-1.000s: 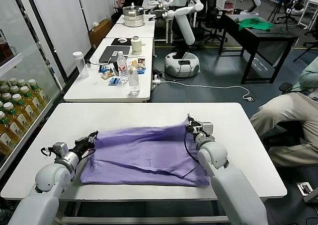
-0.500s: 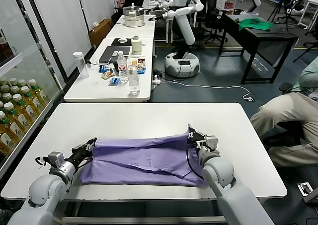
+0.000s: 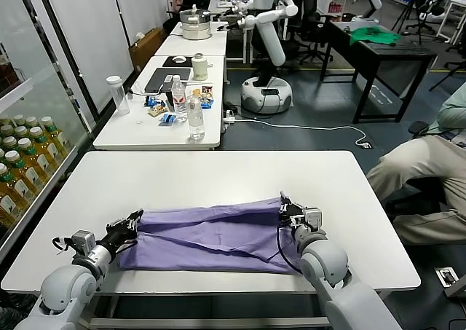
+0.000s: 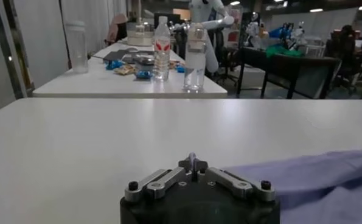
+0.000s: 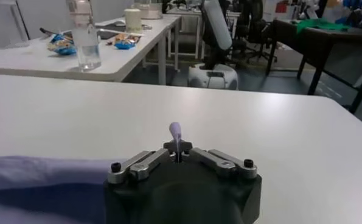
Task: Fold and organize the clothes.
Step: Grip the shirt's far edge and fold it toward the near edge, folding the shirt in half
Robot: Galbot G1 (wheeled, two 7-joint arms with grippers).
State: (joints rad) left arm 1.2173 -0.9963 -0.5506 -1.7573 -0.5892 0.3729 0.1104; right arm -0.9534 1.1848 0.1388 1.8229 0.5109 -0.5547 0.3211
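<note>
Look at the purple T-shirt [image 3: 211, 235]: it lies on the white desk [image 3: 218, 173], close to the desk edge nearest the robot, and it is folded over into a long, flat band. Your left claw [image 3: 132, 221] is at the left end of the shirt and is pinched tight on the cloth there. Your right claw [image 3: 288, 209] is at the right end of the shirt, and it is pinched tight too; in the right wrist view you can see a little tip of purple cloth poking up between the closed jaws of that claw [image 5: 176, 148]. In the left wrist view the left claw [image 4: 193, 165] is closed as well, with the shirt [image 4: 314, 179] lying just beside it. Both claws sit low, near the desk top, one at each end of the shirt. I think you hold it this way so the top layer stays stretched and straight between the two ends, and so it lands neatly on the layer under it. The top edge of the shirt looks fairly straight, but there are some creases in the middle. The fold looks nearly laid down, so the next thing may be to let go gently so that the cloth does not get pulled out of place.
</note>
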